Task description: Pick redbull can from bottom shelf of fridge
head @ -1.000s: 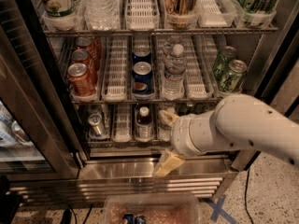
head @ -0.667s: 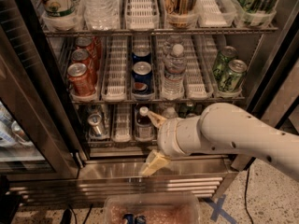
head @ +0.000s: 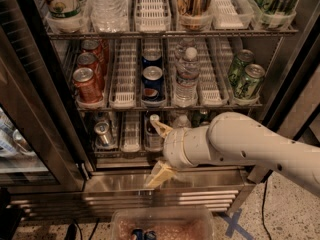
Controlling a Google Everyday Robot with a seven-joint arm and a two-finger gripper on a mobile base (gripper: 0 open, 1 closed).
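Note:
The fridge (head: 165, 184) stands open with wire racks. On the bottom shelf (head: 131, 134), a slim silver-grey redbull can (head: 103, 133) with a shiny round top stands in the left lane. A dark bottle (head: 150, 131) stands in the middle lane. My gripper (head: 158, 151) is at the front of the bottom shelf, before the middle lane and to the right of the redbull can. It is open and holds nothing. One cream finger (head: 160, 127) reaches up beside the dark bottle. The other finger (head: 161, 174) hangs in front of the steel ledge.
The middle rack holds red cola cans (head: 86, 81), blue cans (head: 152, 79), a water bottle (head: 186, 79) and green-and-silver cans (head: 247, 79). My white arm (head: 240, 144) covers the bottom shelf's right side. A clear bin (head: 162, 224) sits on the floor. The dark door frame (head: 45, 84) is at left.
My arm and gripper have moved left along the front of the bottom shelf, from the right lanes to the middle lane. The cans have not moved.

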